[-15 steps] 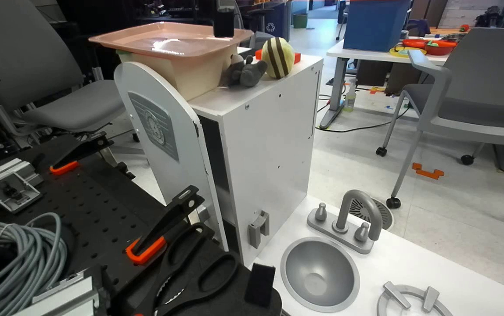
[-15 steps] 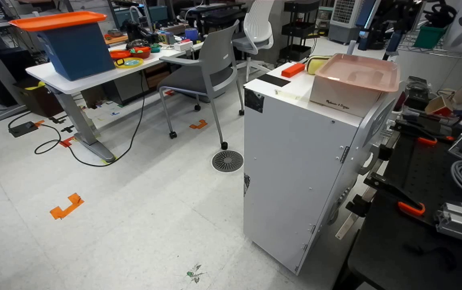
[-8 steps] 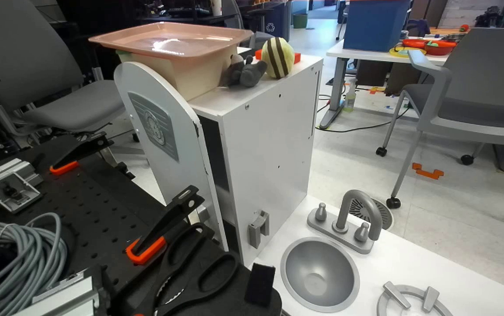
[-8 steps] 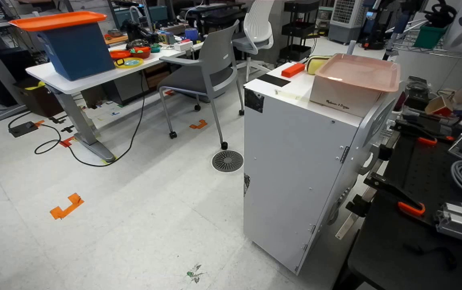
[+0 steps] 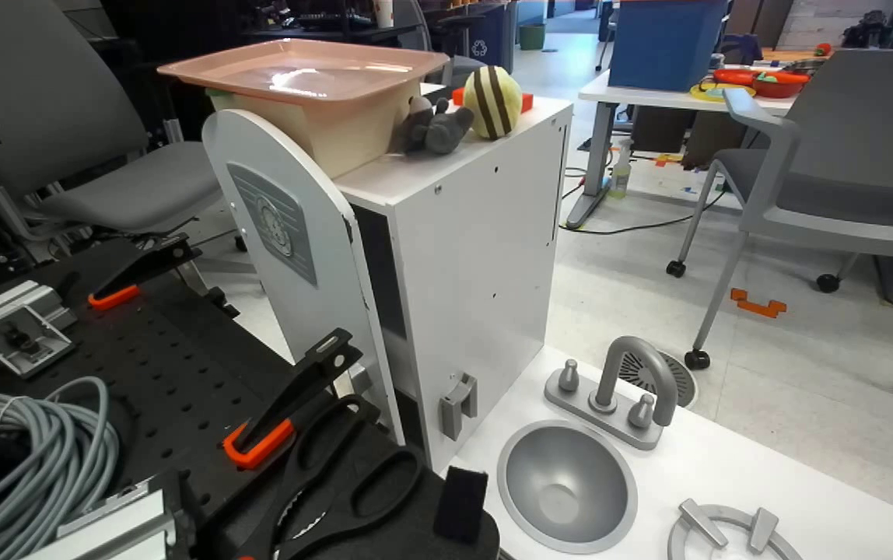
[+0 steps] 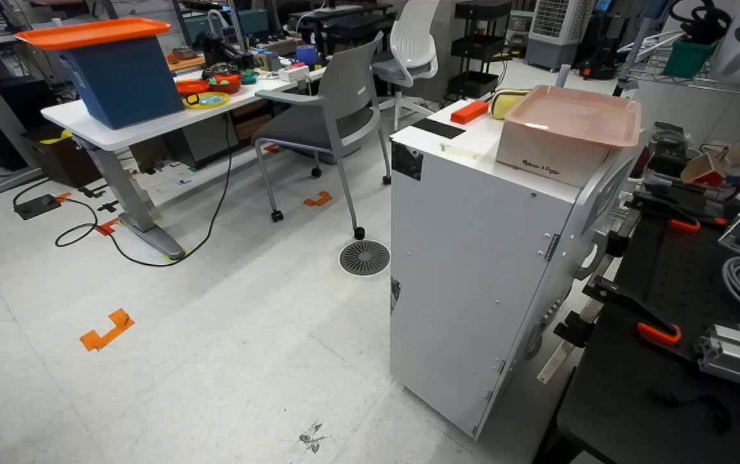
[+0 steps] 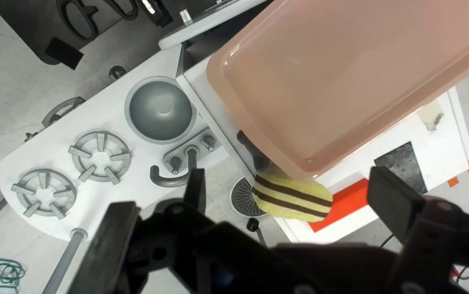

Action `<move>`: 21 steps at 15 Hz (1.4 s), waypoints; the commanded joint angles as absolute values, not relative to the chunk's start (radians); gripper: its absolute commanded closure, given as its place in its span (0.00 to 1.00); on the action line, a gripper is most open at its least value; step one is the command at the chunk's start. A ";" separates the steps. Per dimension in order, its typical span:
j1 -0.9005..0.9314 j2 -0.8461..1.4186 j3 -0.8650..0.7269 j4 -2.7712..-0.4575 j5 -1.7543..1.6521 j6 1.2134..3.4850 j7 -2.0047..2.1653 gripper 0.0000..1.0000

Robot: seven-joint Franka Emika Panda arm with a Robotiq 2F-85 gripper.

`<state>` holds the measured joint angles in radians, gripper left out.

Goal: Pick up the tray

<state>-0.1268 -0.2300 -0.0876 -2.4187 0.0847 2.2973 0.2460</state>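
Observation:
The salmon-pink tray rests on top of the beige bin on the white cabinet; both exterior views show it lying there. In the wrist view the tray fills the upper right, its near corner pointing down between the fingers. My gripper is open, with its fingers wide apart and nothing between the pads. It is above the tray's near end; the gap to the tray is hard to tell. The gripper is out of view in both exterior views.
A yellow-and-brown striped plush, a grey plush and a red block sit beside the bin on the cabinet. A toy faucet and grey bowl sink are on the lower counter. A black table with clamps stands alongside.
The dark finger seen over the tray one second ago has left the exterior view at the top. Arm parts at the upper right of an exterior view have also risen away. The tray has not moved.

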 commanded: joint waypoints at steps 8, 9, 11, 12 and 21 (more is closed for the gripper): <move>-0.131 -0.188 -0.155 -2.424 0.262 2.368 0.132 0.00; -0.131 -0.190 -0.160 -2.423 0.278 2.365 0.116 0.00; -0.132 -0.190 -0.170 -2.422 0.311 2.356 0.081 0.00; -0.132 -0.191 -0.174 -2.422 0.325 2.352 0.066 0.00; -0.171 -0.190 -0.241 -2.439 0.353 2.341 -0.011 0.00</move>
<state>-0.1597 -0.1862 -0.2216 -2.4367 0.3130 2.3526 0.0309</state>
